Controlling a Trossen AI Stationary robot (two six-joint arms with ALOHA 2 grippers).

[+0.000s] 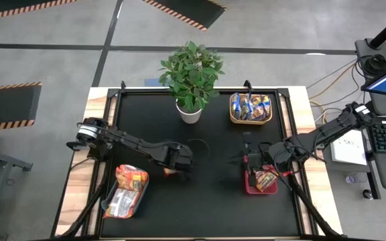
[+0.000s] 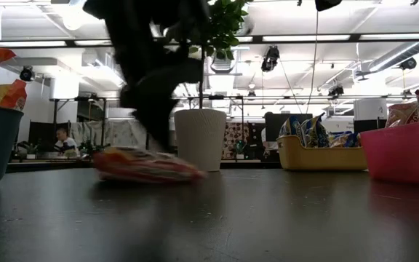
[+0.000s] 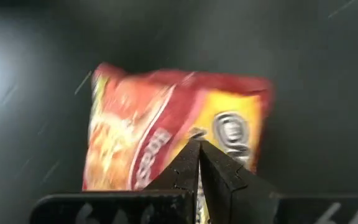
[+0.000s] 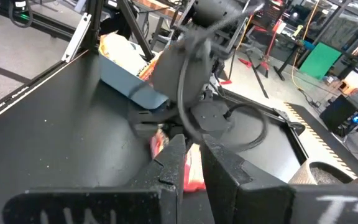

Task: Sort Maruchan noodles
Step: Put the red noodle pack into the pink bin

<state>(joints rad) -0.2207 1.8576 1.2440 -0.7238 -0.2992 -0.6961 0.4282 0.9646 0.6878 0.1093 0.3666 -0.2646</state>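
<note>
Red-and-yellow plastic marks the packet (image 3: 173,134) you are working: it lies flat on the black table (image 1: 213,201) directly under the left gripper (image 1: 175,171), long axis running away from the wrist, so the left arm is far nearer than the right. Your left jaws are pressed together over the packet's middle; whether they pinch film you cannot tell. The right gripper (image 1: 263,175) hangs over the red bin (image 1: 249,187), jaws nearly together, empty. Crinkled, glossy, orange-red print, round logo.

overhead looks down, low camera level, wrists close
</note>
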